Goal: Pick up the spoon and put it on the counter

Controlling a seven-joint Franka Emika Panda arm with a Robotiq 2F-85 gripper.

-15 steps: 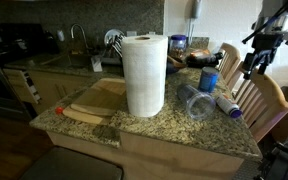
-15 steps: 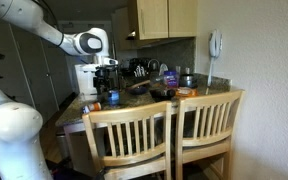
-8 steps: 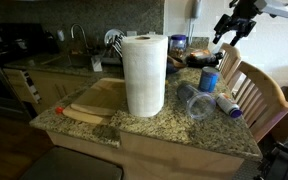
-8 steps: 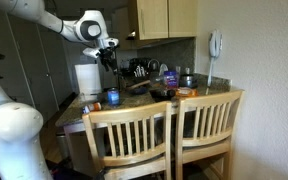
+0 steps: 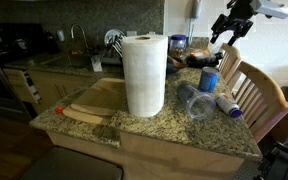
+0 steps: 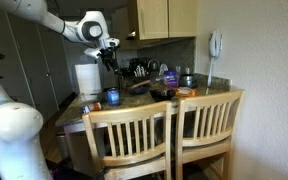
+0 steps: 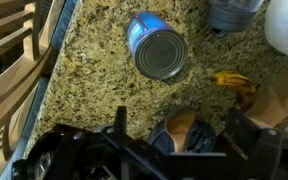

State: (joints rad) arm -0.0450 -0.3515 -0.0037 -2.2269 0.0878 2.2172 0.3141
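Speckled granite counter (image 7: 102, 100) bears a cylindrical can (image 7: 157, 47).

No writing is showing clearly enough to read anywhere; the blue can (image 7: 156, 52) standing on the tabletop (image 7: 94, 95) is appearing too blurred for any lettering.
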